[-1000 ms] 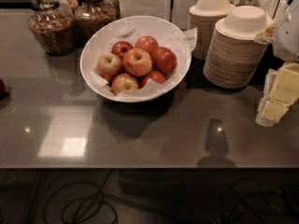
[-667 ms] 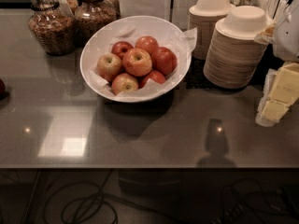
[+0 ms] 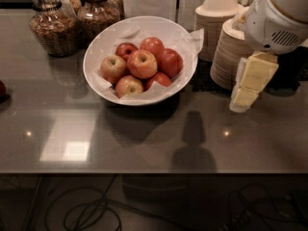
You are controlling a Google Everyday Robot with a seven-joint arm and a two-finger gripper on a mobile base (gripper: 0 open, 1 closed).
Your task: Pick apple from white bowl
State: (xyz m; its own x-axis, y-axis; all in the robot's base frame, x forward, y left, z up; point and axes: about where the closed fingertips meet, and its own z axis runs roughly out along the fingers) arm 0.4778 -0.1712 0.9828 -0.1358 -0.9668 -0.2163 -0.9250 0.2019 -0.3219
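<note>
The white bowl (image 3: 97, 46) stands at the back middle of the grey table, lined with white paper. It holds several apples. The apple (image 3: 142, 63), the largest one, orange-red streaked over yellow, lies on top in the middle of the pile. Darker red apples (image 3: 169, 61) lie to its right and smaller yellower ones (image 3: 113, 68) to its left and front. My gripper (image 3: 243, 96), pale yellow, hangs from the white arm housing (image 3: 279, 18) at the right. It is to the right of the bowl, apart from it, well above the table and empty.
Two glass jars (image 3: 53, 28) (image 3: 98, 8) stand behind the bowl at the back left. Stacks of tan disposable bowls (image 3: 217, 20) stand at the back right, behind my arm. A dark red object (image 3: 2, 89) shows at the left edge. Cables (image 3: 91, 211) lie below the table's front edge.
My arm and gripper have moved left and up, now covering part of the stacked bowls. The bowl and apples have not moved.
</note>
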